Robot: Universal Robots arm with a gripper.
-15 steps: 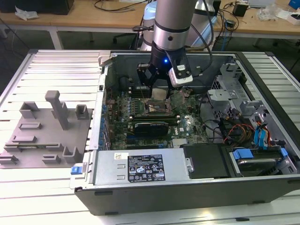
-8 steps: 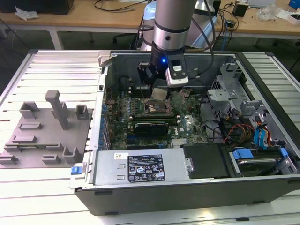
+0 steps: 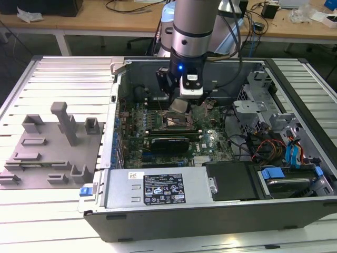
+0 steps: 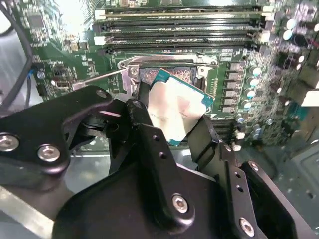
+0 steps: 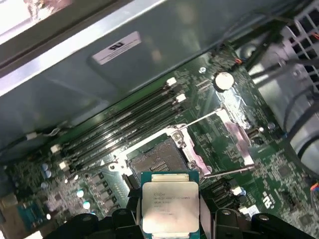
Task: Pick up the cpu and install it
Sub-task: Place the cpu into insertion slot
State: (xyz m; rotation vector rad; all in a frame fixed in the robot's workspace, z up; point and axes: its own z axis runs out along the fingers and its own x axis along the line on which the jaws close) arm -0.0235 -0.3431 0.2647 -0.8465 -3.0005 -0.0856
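Observation:
The cpu (image 3: 178,107) is a flat square chip with a silver top, held tilted inside the open computer case. My gripper (image 3: 181,101) is shut on it, just above the open socket (image 3: 176,122) on the green motherboard. In the second wrist view the cpu (image 4: 177,109) sits between the black fingers (image 4: 142,124) of the gripper (image 4: 172,118), over the socket (image 4: 164,72). The first wrist view shows the cpu (image 5: 171,204) in the gripper (image 5: 171,215), a short way off the bare socket (image 5: 158,160), whose metal retention frame (image 5: 234,124) is swung open.
A black graphics card (image 3: 168,142) lies next to the socket, and memory slots (image 5: 124,124) run along its other side. The power supply box (image 3: 158,192) fills the case's near side. Drive cage and cables (image 3: 284,137) crowd the exterior view's right. Grey fixture blocks (image 3: 52,142) stand outside the case.

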